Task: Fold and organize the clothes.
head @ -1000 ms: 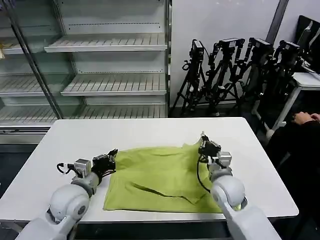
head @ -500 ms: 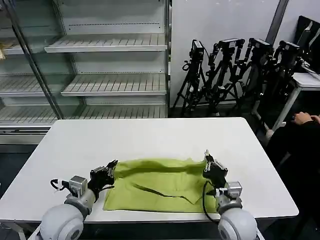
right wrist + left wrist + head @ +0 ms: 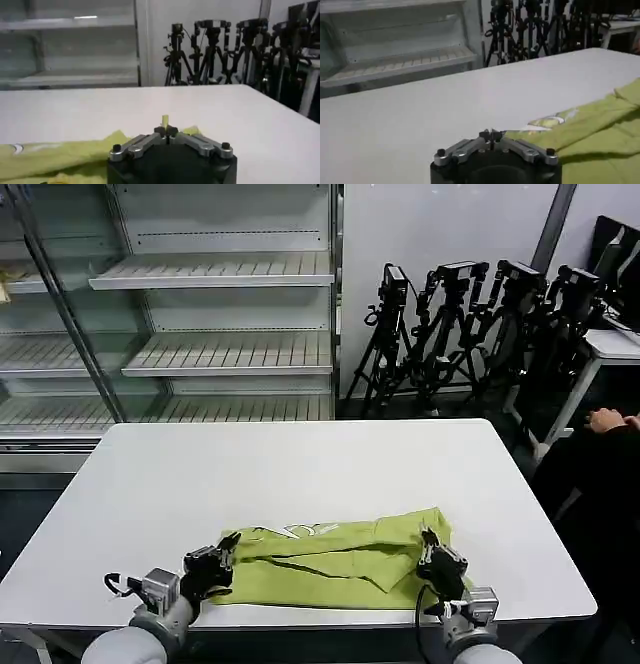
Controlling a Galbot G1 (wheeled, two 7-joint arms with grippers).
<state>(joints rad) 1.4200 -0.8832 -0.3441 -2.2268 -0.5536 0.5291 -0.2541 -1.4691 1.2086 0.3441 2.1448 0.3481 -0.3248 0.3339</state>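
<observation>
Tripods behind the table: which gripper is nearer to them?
The right. The right gripper pinches the T-shirt at its right corner, on the side of the table below the tripods. The left gripper pinches the shirt's left corner, farther away.

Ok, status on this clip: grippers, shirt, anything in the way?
Left gripper and right gripper each shut on the T-shirt's far corners. Shirt half-folded at the near edge of the white table. Nothing in the way.
</observation>
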